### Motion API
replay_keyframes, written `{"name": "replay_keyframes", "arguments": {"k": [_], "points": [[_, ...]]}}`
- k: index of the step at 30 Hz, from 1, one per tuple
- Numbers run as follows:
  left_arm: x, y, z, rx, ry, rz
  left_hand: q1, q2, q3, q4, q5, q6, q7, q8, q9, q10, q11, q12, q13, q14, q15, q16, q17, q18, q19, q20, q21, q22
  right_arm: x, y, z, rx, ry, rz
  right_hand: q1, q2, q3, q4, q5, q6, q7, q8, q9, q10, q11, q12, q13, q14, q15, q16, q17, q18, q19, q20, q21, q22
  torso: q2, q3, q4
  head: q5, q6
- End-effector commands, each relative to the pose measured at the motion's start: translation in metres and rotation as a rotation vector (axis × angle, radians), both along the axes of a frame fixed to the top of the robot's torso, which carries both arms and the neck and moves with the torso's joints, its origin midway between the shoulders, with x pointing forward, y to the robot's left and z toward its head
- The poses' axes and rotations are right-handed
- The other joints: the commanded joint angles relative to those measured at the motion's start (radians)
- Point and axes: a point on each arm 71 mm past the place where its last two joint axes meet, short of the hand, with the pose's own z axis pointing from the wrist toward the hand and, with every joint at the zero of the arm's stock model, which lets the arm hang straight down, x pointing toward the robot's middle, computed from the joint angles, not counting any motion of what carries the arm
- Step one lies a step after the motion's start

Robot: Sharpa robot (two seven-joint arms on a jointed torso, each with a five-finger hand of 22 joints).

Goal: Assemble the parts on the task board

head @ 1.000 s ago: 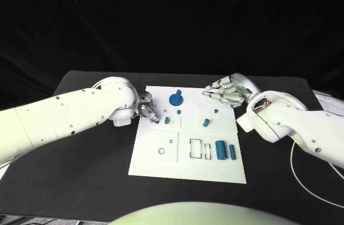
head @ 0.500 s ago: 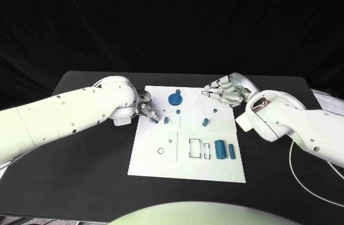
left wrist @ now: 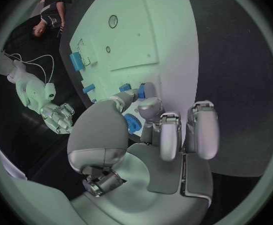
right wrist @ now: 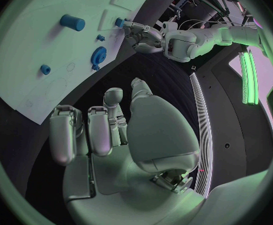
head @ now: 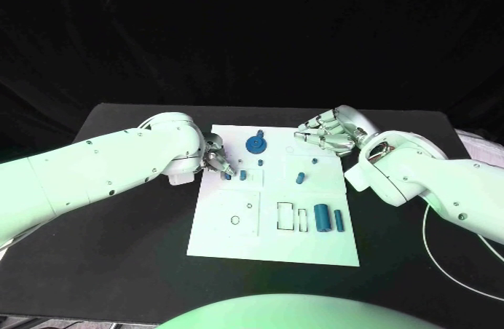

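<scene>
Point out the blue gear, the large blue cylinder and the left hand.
blue gear (head: 256, 145): head view, centre of the gear's face.
large blue cylinder (head: 323, 218): head view, middle of its side.
left hand (head: 216, 161): head view, visible middle of the hand at the task board's (head: 315, 252) left edge.

Matt black desk (head: 126, 256); smooth white plastic-looking task board (head: 273, 245); glossy blue plastic parts (head: 323, 218); shiny metallic fingers (left wrist: 202, 130) on glossy white arms (head: 95, 172).
</scene>
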Motion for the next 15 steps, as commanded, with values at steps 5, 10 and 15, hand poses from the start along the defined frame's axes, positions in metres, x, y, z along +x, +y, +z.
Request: {"name": "replay_keyframes", "arguments": {"k": [5,10,15], "points": [[-0.0030,-0.0025,-0.0057,0.003,0.033,-0.005,0.002,0.003,-0.008,0.002,0.000,0.007,-0.002,-0.005,-0.001,0.006,0.002,0.003,0.000,0.105,-0.010,0.003,0.263,-0.016,0.031,-0.009,0.005,0.141,-0.0005,0.0021,-0.0003,-0.003,0.001,0.015,0.005,0.008,-0.005,0.000,-0.003,0.004,0.001,0.004,0.001,-0.003,0.001,-0.002,-0.001,0.045,-0.003,-0.004,-0.002,0.016,-0.009,0.000,-0.004,-0.001,0.000,-0.0005,-0.0003,-0.001,0.002],[-0.0017,0.0009,-0.0059,0.012,0.030,0.003,-0.021,-0.006,-0.058,0.024,-0.002,0.016,-0.001,-0.014,-0.006,0.007,0.002,0.002,0.002,0.105,-0.010,0.003,0.263,-0.017,0.031,-0.009,0.005,0.142,-0.0003,0.0019,-0.0004,-0.003,0.001,0.015,0.005,0.008,-0.005,0.000,-0.003,0.004,0.001,0.004,0.001,-0.003,0.001,-0.002,-0.001,0.045,-0.003,-0.004,-0.002,0.016,-0.009,0.000,-0.004,-0.001,0.000,-0.0014,0.0005,-0.003,0.003],[-0.0009,0.0045,-0.0052,0.015,0.020,0.013,-0.065,-0.031,-0.161,0.066,-0.032,0.029,0.000,-0.021,-0.012,0.009,0.003,0.002,0.006,0.105,-0.009,0.003,0.263,-0.017,0.031,-0.010,0.004,0.143,-0.0002,0.0018,-0.0005,-0.003,0.000,0.015,0.005,0.008,-0.005,0.000,-0.003,0.004,0.001,0.004,0.001,-0.003,0.001,-0.002,-0.001,0.045,-0.003,-0.004,-0.002,0.016,-0.009,0.000,-0.004,-0.001,0.000,-0.0016,0.0004,-0.003,0.006]]}}
